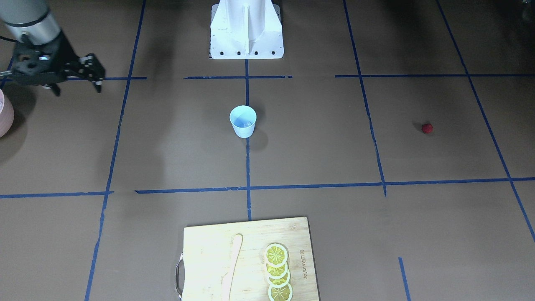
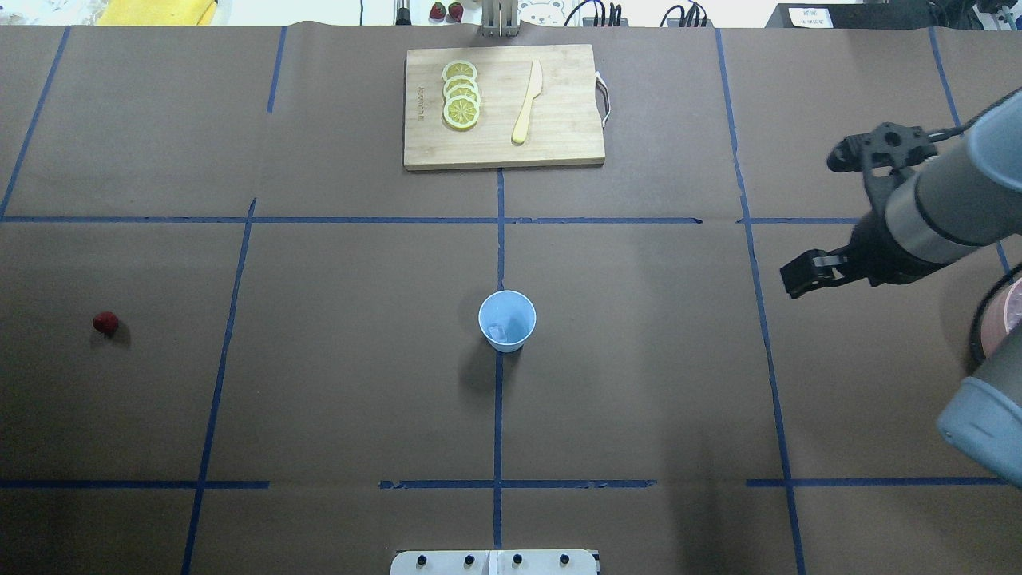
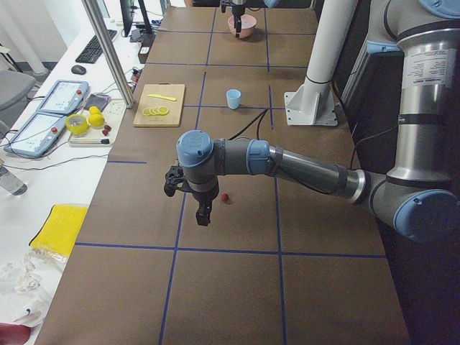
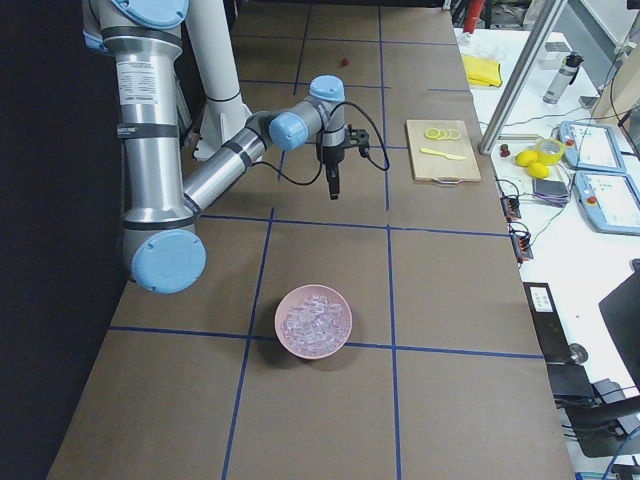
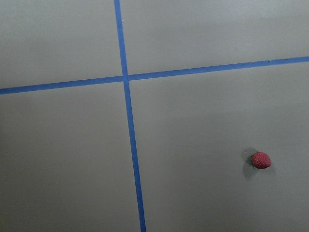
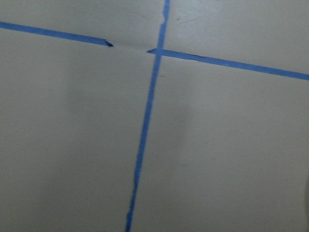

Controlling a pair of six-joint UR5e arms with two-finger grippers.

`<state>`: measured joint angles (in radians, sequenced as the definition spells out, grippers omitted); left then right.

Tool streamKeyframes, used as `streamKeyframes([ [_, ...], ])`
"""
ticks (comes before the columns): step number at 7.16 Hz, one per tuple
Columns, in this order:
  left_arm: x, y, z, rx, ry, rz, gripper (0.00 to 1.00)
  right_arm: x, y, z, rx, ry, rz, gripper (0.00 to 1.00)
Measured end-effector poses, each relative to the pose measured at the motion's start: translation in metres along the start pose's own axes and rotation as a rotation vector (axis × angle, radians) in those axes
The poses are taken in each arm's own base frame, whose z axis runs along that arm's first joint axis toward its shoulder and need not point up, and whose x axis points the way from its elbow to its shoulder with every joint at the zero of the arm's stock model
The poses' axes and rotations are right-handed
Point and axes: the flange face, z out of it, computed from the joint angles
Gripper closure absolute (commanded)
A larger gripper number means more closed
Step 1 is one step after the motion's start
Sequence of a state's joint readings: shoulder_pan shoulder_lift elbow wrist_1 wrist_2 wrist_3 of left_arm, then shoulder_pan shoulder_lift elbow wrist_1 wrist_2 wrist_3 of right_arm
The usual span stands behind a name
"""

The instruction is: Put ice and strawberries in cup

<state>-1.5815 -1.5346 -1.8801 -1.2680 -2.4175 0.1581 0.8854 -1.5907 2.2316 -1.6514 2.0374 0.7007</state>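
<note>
cup x1 w/ 1 ice, 1 strawberry; right tool released, left tool can't tell.

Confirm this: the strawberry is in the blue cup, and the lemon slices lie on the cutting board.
Wrong: the strawberry lies on the table, far from the cup, per the overhead view. The lemon slices do lie on the cutting board.

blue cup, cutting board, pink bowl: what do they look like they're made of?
Small light blue tumbler: likely plastic; matte, uniform colour, thin rim.
Rectangular pale cutting board: wood or bamboo; visible grain strips, no gloss.
Round pink bowl: probably plastic; smooth, even colour. Ceramic can't be ruled out from this distance.
</note>
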Motion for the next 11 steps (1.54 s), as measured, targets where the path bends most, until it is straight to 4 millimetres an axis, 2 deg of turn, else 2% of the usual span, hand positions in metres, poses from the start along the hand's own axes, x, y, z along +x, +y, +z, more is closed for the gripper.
streamKeyframes([
  [3, 0.000, 0.004, 0.001, -0.003, 0.001, -0.004, 0.00, 0.118, 0.024, 0.006, -0.015, 0.005, -0.075, 0.02],
  [5, 0.000, 0.004, 0.001, -0.001, 0.007, -0.004, 0.00, 0.188, 0.035, 0.019, -0.050, 0.047, -0.140, 0.02],
  [6, 0.002, 0.004, 0.000, 0.001, 0.014, -0.002, 0.00, 0.216, 0.038, 0.027, -0.069, 0.061, -0.162, 0.02],
  [8, 0.009, 0.004, -0.005, 0.012, 0.016, -0.004, 0.00, 0.260, 0.044, 0.042, -0.102, 0.075, -0.211, 0.02],
  [11, 0.013, 0.005, -0.009, 0.019, 0.015, -0.017, 0.00, 0.300, 0.056, 0.067, -0.125, 0.017, -0.244, 0.02],
])
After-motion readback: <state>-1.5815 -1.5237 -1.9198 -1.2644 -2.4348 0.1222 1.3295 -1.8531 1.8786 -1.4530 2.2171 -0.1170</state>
